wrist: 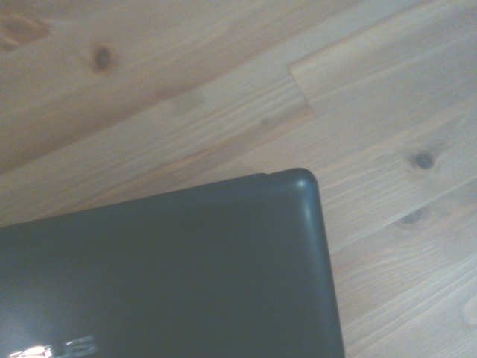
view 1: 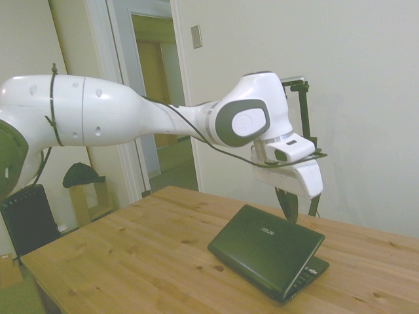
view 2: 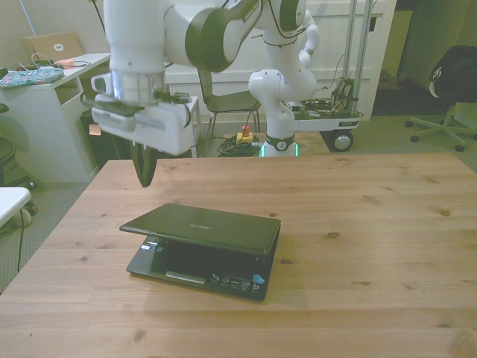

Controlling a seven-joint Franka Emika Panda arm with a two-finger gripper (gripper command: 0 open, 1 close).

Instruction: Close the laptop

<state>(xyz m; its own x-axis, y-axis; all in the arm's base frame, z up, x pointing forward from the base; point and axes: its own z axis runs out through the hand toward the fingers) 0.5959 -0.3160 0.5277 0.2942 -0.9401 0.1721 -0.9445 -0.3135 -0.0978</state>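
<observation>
nearly shut laptop (view 2: 205,227) on table (view 2: 373,224), gripper (view 2: 144,175) above, clear.

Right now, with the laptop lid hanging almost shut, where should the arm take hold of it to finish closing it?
Probably not a grip at all: press down from above on the laptop lid near its raised free edge, which is at the palm-rest side, nearest the front-view camera. The lid lies nearly flat, with a narrow gap above the keyboard, so a downward push suits it. The gripper hangs above the table, beyond the lid's corner on the front view's left.

soft even indoor light with a washed-out greenish tint, no harsh shadows, just a faint one under the laptop (view 2: 205,242) on the worktop (view 2: 358,224), dull sheen on its lid, wrist view slightly blurry, logo smeared
</observation>
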